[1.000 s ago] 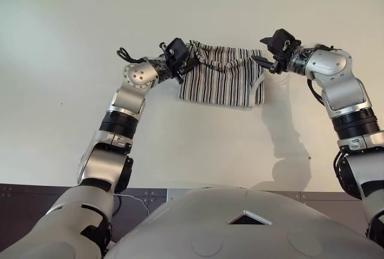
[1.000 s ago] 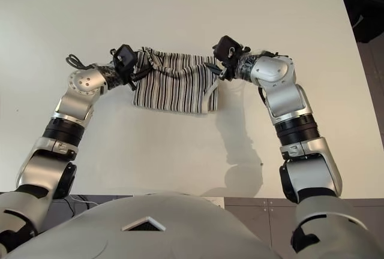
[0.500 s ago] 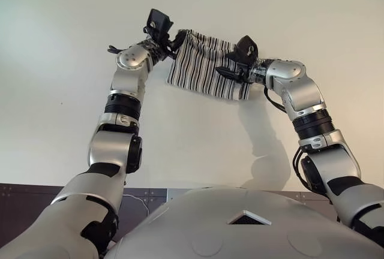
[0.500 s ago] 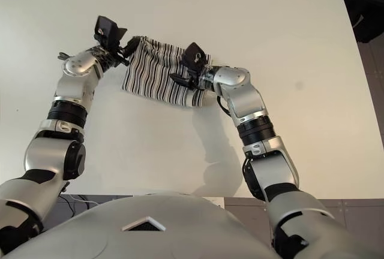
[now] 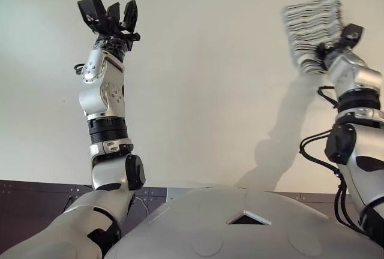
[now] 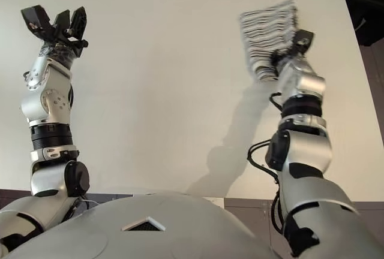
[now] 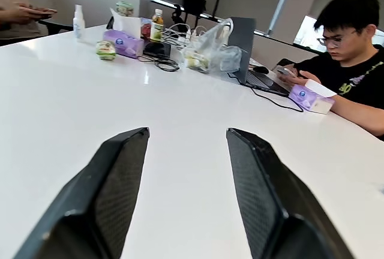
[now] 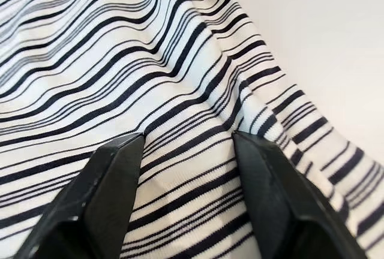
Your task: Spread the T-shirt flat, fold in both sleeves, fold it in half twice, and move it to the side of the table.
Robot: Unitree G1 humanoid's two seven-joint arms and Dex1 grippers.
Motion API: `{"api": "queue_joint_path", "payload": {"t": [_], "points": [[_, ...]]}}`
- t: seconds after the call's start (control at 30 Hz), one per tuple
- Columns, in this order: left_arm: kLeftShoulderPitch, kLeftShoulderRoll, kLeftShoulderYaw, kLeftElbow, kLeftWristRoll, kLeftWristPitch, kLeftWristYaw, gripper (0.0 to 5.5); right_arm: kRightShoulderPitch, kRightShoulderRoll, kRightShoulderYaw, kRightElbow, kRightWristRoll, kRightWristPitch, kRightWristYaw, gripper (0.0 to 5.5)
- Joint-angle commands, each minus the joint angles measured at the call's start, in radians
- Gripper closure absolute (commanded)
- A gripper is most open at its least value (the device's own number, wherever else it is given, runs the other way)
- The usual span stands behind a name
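The folded black-and-white striped T-shirt (image 5: 311, 30) is being moved near the table's right edge. My right gripper (image 5: 324, 50) is at its near edge, open, with both fingers (image 8: 114, 181) spread against the striped cloth (image 8: 150, 73). None of the fabric is pinched between them. My left gripper (image 5: 117, 18) is held up over the far left of the white table (image 5: 198, 91), well away from the shirt. It is open, and only bare tabletop shows between its dark fingers (image 7: 114, 181).
The table's right edge (image 6: 350, 37) runs close beside the shirt, with dark floor beyond it. In the left wrist view the table's far end holds bottles (image 7: 157, 25), tissue boxes (image 7: 123, 42), cables and a laptop (image 7: 249, 55), with a seated person (image 7: 348, 73) behind.
The shirt has slid from the table's middle to the right side along with my right gripper. My left gripper has let go of it, swung out left and lifted.
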Motion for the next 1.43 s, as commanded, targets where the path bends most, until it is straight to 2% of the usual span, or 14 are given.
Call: {"api": "queue_joint_path", "payload": {"t": [0.03,0.17,0.27,0.37,0.5,0.57,0.7,0.93,1.1,1.23,1.43], "points": [[0.052,-0.043,0.02,-0.062,-0.007,-0.016,0.06,3.11,0.118,-0.012,0.028,-0.003,-0.032,0.051,0.038,2.83],[0.097,-0.095,0.003,-0.132,0.012,-0.05,0.111,3.11,0.171,-0.06,0.051,-0.142,-0.062,0.038,0.069,2.83],[0.091,-0.126,-0.008,-0.178,0.032,-0.089,0.156,3.11,0.14,-0.051,0.079,-0.349,-0.141,-0.156,-0.017,2.83],[0.022,-0.154,-0.037,-0.153,0.074,-0.142,0.202,3.11,0.08,0.028,0.131,-0.46,-0.204,-0.265,-0.097,2.83],[-0.067,-0.22,-0.117,-0.108,0.227,-0.245,0.346,3.11,0.021,0.247,0.247,-0.571,-0.238,-0.325,-0.167,2.83],[-0.119,-0.239,-0.115,-0.057,0.249,-0.278,0.395,3.11,0.018,0.315,0.272,-0.578,-0.244,-0.331,-0.18,2.83],[-0.19,-0.206,-0.109,-0.033,0.295,-0.296,0.441,3.11,-0.01,0.368,0.321,-0.565,-0.298,-0.362,-0.199,2.83],[-0.127,-0.176,-0.2,-0.107,0.384,-0.243,0.398,3.11,0.029,0.432,0.328,-0.573,-0.336,-0.387,-0.258,2.83],[-0.124,-0.168,-0.209,-0.123,0.399,-0.204,0.397,3.11,0.097,0.455,0.347,-0.623,-0.366,-0.367,-0.277,2.83],[-0.13,-0.173,-0.252,-0.122,0.438,-0.227,0.403,3.11,0.005,0.443,0.337,-0.537,-0.359,-0.407,-0.254,2.83],[-0.208,-0.171,-0.233,-0.003,0.45,-0.338,0.447,3.11,-0.055,0.465,0.294,-0.448,-0.332,-0.446,-0.275,2.83]]}}
